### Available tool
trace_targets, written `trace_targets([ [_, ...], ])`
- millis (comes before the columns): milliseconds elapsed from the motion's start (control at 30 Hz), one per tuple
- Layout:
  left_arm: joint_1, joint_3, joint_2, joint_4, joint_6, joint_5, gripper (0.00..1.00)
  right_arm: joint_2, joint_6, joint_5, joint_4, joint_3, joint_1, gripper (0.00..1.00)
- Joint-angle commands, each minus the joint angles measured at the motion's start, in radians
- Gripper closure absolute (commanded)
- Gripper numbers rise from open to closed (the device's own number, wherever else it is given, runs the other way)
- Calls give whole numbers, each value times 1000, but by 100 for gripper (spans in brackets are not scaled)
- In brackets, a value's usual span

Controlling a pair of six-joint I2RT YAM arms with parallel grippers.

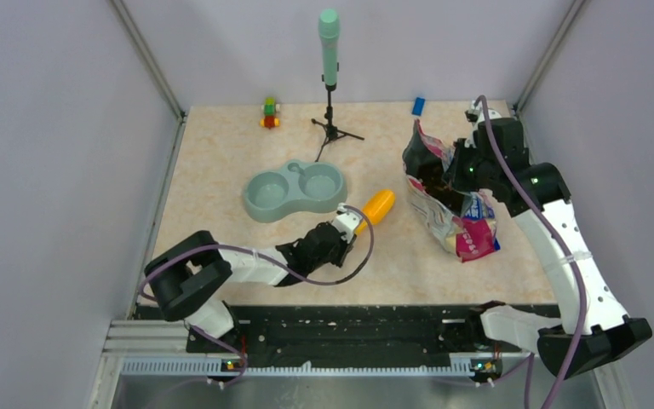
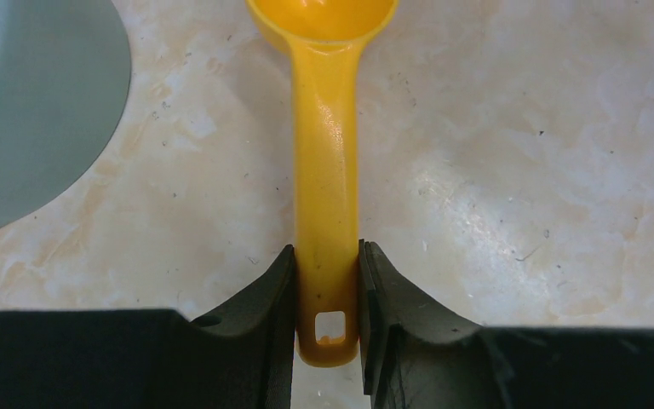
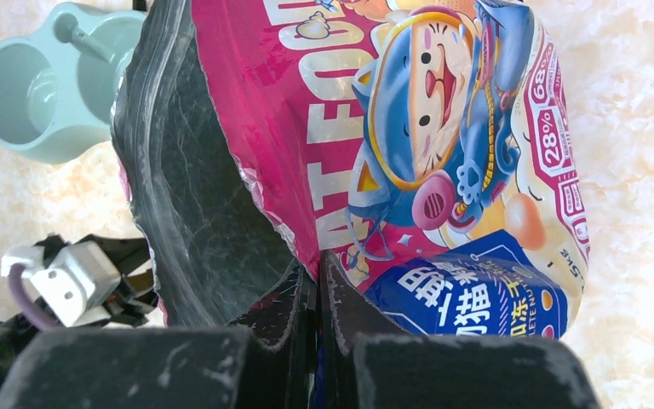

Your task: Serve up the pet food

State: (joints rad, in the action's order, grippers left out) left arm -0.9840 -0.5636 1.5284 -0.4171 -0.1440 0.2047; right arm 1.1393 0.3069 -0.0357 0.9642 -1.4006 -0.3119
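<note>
From above, the left gripper (image 1: pixel 351 223) lies low over the beige marbled table (image 1: pixel 221 170), its jaws closed on the handle of an orange-yellow plastic scoop (image 1: pixel 377 207), which points away from the arm just beside a grey-green plastic double bowl (image 1: pixel 296 192). The right gripper (image 1: pixel 455 170) pinches the torn upper edge of a glossy pink, blue and silver foil bag (image 1: pixel 468 234) standing at the right. The pet food (image 1: pixel 436 181) shows only as a dark-brown patch inside the bag's open mouth; single pellets cannot be made out. A mint-green microphone on a black tripod (image 1: pixel 329 51) stands at the far edge.

From the left wrist, the jaws sit partway closed, both pads pressed against the scoop (image 2: pixel 326 153) handle near its hanging hole; its cup looks empty; the bowl (image 2: pixel 25 111) rim fills the upper left corner.

From the right wrist, the right gripper (image 3: pixel 317 271) is fully closed on the bag (image 3: pixel 409 153) edge beside the dark lining; no pellets are discernible here; the bowl (image 3: pixel 43 94) sits beyond.
</note>
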Motion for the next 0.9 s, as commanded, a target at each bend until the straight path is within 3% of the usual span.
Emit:
trace_targets([
  [0, 36, -35, 60, -160, 16, -58, 100, -40, 2, 65, 13, 13, -14, 100],
  [333, 105, -84, 177, -201, 9, -134, 100, -67, 5, 59, 28, 22, -17, 100],
  [367, 110, -93, 184, -195, 6, -151, 93, -68, 5, 56, 29, 20, -17, 100],
  [433, 113, -118, 186, -147, -6, -146, 66, -72, 6, 51, 33, 20, -17, 100],
  [500, 113, -116, 177, -144, -14, -141, 49, -76, 5, 43, 37, 21, -17, 100],
  [867, 111, -28, -13, -158, -5, -120, 32, -65, 3, 39, 50, 10, -17, 100],
])
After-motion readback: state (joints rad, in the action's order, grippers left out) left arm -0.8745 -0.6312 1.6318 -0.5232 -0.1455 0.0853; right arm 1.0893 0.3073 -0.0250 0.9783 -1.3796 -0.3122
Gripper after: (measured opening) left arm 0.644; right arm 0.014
